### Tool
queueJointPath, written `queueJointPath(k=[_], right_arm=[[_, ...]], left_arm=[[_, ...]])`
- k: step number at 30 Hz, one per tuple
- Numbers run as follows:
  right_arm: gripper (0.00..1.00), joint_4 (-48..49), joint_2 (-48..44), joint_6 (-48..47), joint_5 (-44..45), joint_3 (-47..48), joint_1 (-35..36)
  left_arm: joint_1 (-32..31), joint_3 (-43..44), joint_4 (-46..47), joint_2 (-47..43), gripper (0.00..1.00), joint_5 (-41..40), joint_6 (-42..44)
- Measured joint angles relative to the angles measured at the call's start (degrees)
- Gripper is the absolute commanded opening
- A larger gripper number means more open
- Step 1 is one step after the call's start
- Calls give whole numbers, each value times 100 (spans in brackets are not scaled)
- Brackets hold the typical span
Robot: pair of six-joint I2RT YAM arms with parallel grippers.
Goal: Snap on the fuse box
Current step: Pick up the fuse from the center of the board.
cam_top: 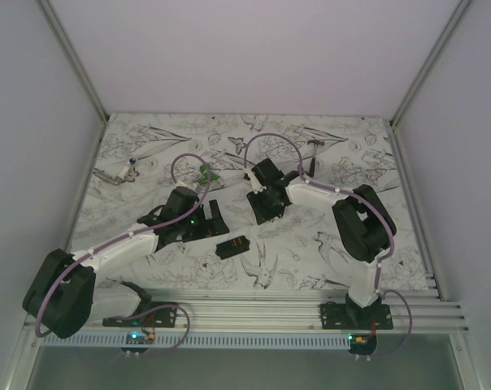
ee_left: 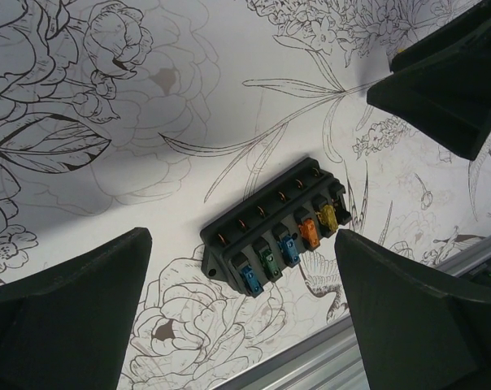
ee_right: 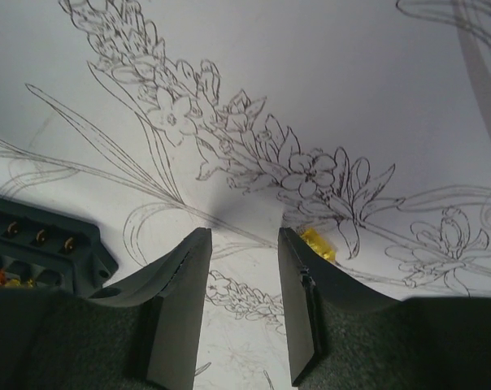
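Observation:
The fuse box [cam_top: 233, 245] is a small black oblong box lying flat on the flower-print table, between the two arms. In the left wrist view the fuse box [ee_left: 274, 231] shows a row of blue, green, orange and yellow fuses. My left gripper [ee_left: 244, 240] is wide open above it, one finger on each side and clear of it; it also shows in the top view [cam_top: 213, 221]. My right gripper [ee_right: 239, 236] is open and empty over bare table, with the fuse box [ee_right: 42, 244] at its left. In the top view the right gripper [cam_top: 268, 207] is just behind the box.
A small yellow piece [ee_right: 319, 244] lies on the table just beyond my right finger. A green plastic piece [cam_top: 203, 173] lies behind the left gripper. A small metal object [cam_top: 119, 172] is at the far left and a dark tool [cam_top: 313, 146] at the back. The metal rail [cam_top: 254, 305] runs along the near edge.

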Motion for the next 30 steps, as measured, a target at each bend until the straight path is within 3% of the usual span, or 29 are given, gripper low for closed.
queueJointPath(k=[18,30], right_arm=[[52,-404,-614,173,551,-289,9],[47,-573,90,-59,911,313,-7]], left_arm=[[0,0,-20,-48,100,4,70],[0,0,-22,-216,99,0,90]])
